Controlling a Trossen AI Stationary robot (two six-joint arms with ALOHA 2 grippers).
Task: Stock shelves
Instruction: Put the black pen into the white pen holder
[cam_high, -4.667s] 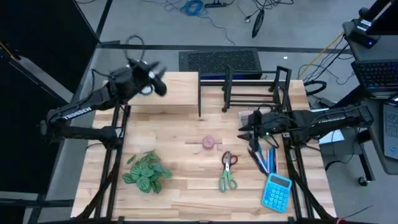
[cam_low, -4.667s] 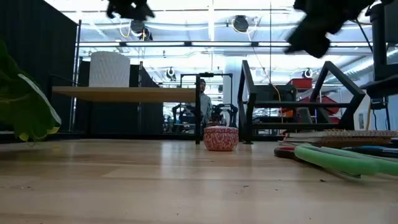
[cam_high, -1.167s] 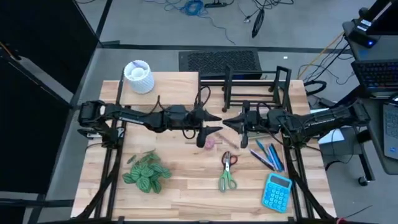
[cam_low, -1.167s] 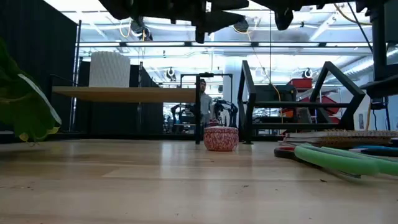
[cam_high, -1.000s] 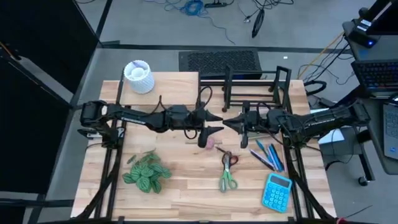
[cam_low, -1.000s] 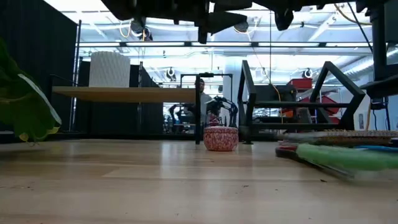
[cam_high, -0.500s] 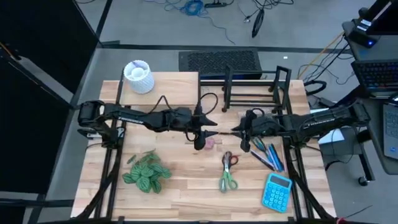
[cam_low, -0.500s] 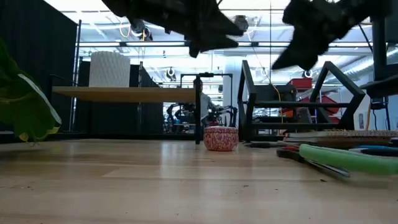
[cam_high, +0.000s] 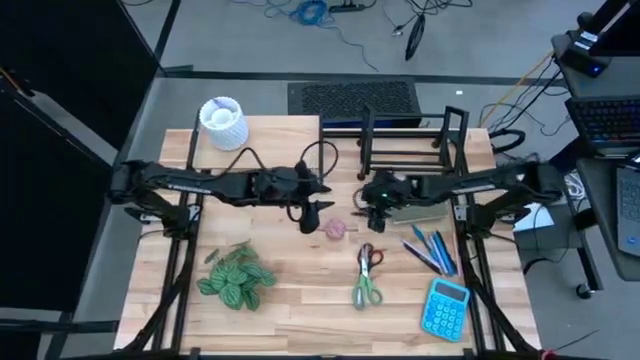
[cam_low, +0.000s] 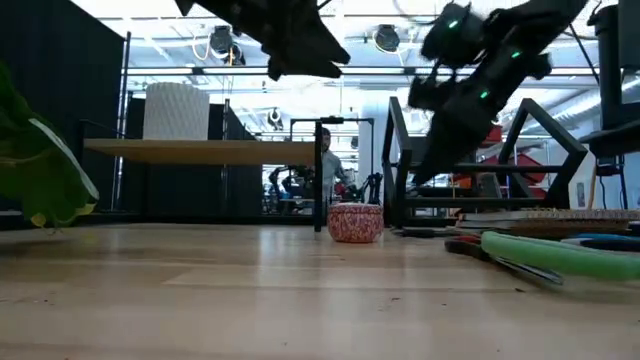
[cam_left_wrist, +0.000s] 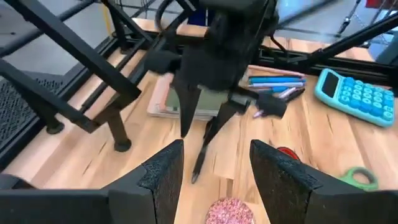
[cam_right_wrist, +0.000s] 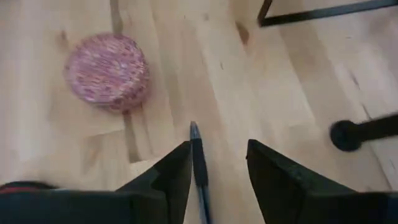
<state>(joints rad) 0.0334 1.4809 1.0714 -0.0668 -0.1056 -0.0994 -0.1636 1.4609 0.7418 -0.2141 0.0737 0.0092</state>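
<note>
Pale wood tabletop (cam_high: 300, 290) up front, with a leafy plant (cam_high: 236, 276), green scissors (cam_high: 366, 275) and a blue calculator (cam_high: 444, 307) along the near side. Mid-table sits a small pink speckled pot (cam_high: 335, 228). Left tool (cam_high: 313, 215) hovers just beside it, fingers spread and empty. Right tool (cam_high: 371, 214) hangs opposite, fingers parted with a dark pen (cam_right_wrist: 199, 168) between them. At the back, the pale-wood riser shelf (cam_high: 270, 145) carries a white vase (cam_high: 223, 122); the black wire rack (cam_high: 405, 145) stands beside it.
</note>
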